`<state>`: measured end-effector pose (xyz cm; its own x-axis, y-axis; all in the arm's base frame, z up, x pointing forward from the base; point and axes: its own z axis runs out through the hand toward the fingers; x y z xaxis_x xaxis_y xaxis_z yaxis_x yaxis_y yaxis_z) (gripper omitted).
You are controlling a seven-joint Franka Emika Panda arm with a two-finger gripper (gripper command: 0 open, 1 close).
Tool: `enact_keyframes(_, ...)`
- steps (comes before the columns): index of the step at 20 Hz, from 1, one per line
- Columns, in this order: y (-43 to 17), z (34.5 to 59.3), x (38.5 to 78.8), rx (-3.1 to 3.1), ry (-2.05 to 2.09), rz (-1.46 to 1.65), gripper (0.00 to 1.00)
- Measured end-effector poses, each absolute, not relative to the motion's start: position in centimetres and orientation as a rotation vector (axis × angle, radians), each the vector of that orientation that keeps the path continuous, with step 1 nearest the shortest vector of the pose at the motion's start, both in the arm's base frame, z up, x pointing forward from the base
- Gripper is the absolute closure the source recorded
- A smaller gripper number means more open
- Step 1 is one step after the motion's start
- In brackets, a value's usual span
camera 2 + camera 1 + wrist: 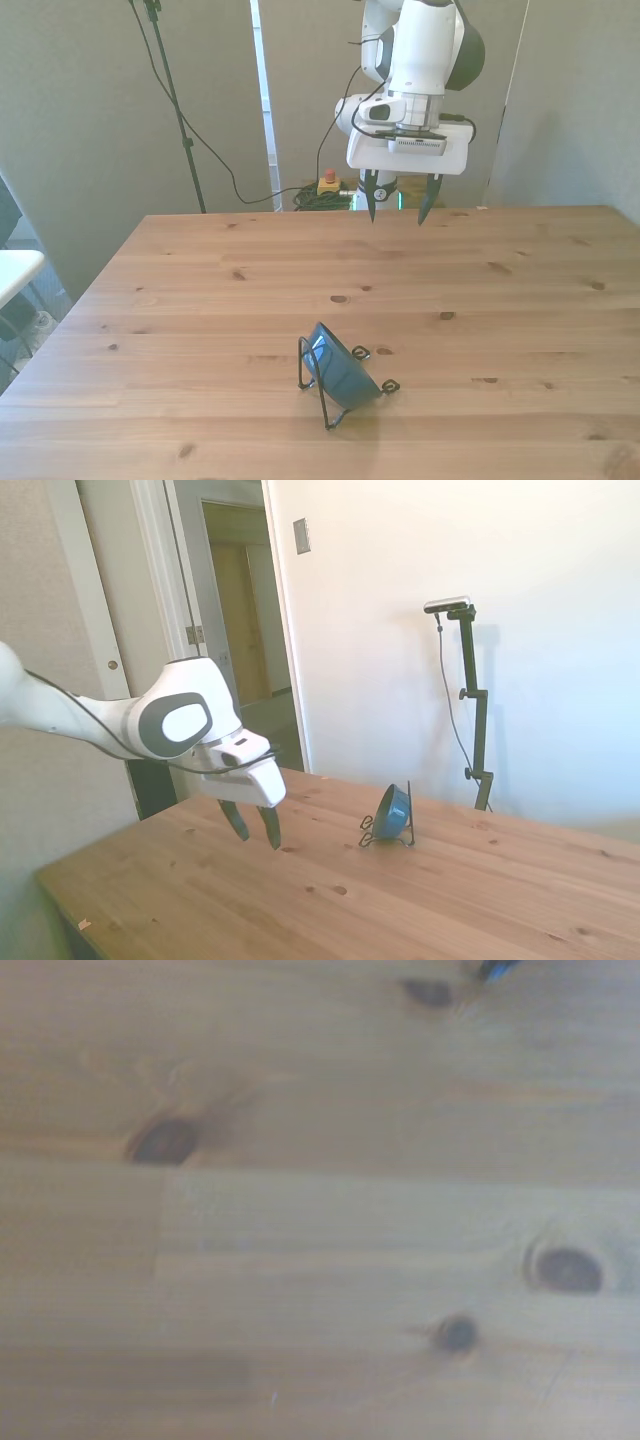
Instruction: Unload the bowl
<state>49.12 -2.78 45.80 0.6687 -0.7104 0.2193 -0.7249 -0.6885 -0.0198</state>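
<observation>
The small blue bowl stands tilted on its edge in a thin black wire rack on the wooden table. My gripper hangs open above the table, well short of the bowl, with nothing between its fingers. In the wrist view only blurred bare wood with dark knots shows, plus a sliver of blue, perhaps the bowl, at the picture's edge.
An open doorway lies behind the table in the side view. In the front view, cables and a red button sit by my base behind the table's far edge.
</observation>
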Motion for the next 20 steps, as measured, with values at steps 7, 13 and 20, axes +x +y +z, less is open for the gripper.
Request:
enact_keyframes(7,-5.1,45.6,60.8,2.717,-1.166,0.439,0.0)
enact_keyframes(13,-4.9,45.5,68.0,2.659,-1.118,0.515,0.0)
enact_keyframes(20,-5.5,45.4,72.7,2.56,-1.106,0.571,0.0)
